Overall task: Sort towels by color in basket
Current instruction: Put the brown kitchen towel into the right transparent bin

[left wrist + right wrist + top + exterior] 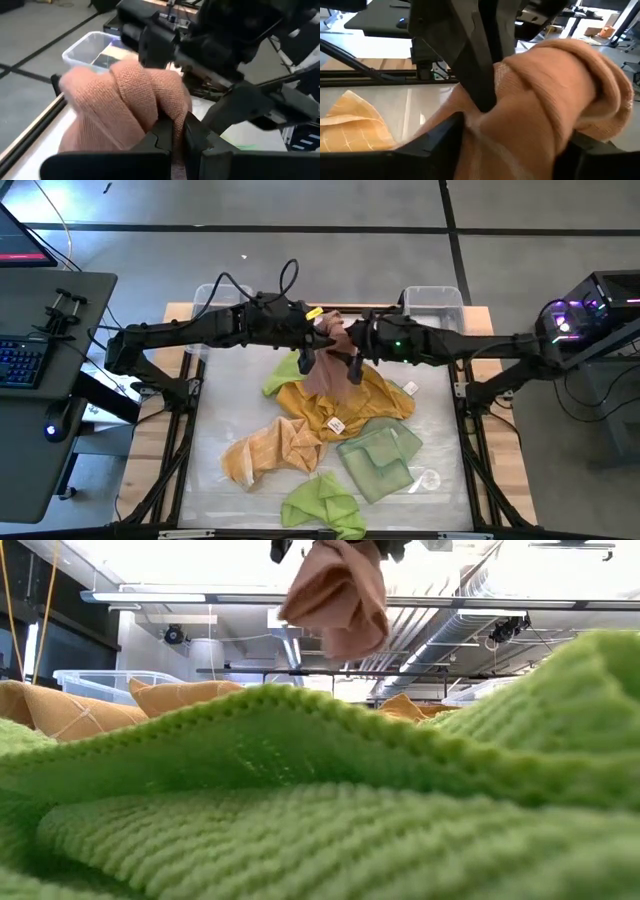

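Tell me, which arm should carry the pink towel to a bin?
Right, probably. The left gripper is clearly pinched shut on a fold of the pink towel, which hangs lifted off the table. But the right gripper is closing on the same towel, so it looks like a handover.

Pink-brown towel (pixel 328 355) lifted, other towels (pixel 330 435) heaped
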`<control>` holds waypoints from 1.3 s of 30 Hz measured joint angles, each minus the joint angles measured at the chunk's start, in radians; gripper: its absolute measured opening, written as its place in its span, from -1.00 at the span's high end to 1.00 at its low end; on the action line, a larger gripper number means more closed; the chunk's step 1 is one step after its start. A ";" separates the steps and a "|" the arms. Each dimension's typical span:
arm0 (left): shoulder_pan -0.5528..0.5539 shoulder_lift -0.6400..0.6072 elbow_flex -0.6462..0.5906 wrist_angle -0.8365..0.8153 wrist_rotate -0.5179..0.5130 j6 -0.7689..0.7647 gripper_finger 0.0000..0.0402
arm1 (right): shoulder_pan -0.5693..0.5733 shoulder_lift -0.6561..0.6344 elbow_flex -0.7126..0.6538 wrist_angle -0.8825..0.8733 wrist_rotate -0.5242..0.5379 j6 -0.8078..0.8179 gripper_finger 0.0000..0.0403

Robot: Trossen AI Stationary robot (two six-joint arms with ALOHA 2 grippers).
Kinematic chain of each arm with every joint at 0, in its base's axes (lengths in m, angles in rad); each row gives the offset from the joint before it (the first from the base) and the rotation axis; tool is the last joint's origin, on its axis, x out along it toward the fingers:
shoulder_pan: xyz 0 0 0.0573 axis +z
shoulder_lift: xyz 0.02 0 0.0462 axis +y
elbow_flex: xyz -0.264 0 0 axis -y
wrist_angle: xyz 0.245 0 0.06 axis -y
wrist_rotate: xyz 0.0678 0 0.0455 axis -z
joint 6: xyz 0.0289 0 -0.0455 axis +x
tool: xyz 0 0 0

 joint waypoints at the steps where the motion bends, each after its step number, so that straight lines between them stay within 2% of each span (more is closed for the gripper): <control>1: 0.000 0.000 -0.001 0.004 0.003 0.010 1.00 | 0.000 0.008 0.002 0.002 -0.001 0.006 0.01; 7: 0.000 0.000 -0.001 0.009 0.013 0.043 0.98 | -0.001 0.021 0.006 -0.001 -0.007 0.090 0.53; 10: 0.000 0.000 -0.001 0.011 0.001 0.058 0.89 | -0.001 0.021 0.006 -0.002 -0.006 0.093 0.74; 14: 0.000 0.000 -0.001 0.005 -0.002 0.090 0.67 | -0.001 0.022 0.006 -0.018 -0.002 0.113 0.74; 18: 0.003 -0.001 0.002 -0.023 -0.015 0.104 0.46 | 0.002 0.005 0.002 -0.109 0.006 0.173 0.74; 24: 0.003 -0.016 0.003 -0.075 -0.038 0.115 0.32 | 0.002 -0.076 0.001 -0.287 0.066 0.251 0.74; 29: 0.002 -0.039 0.003 -0.110 -0.098 0.114 0.32 | -0.001 -0.195 0.030 -0.528 0.244 0.350 0.74; 34: 0.002 -0.045 0.003 -0.125 -0.117 0.110 0.32 | -0.007 -0.298 0.117 -0.803 0.568 0.426 0.74; 39: 0.002 -0.046 0.003 -0.126 -0.117 0.086 0.32 | -0.081 -0.401 0.063 -0.855 0.782 0.377 0.74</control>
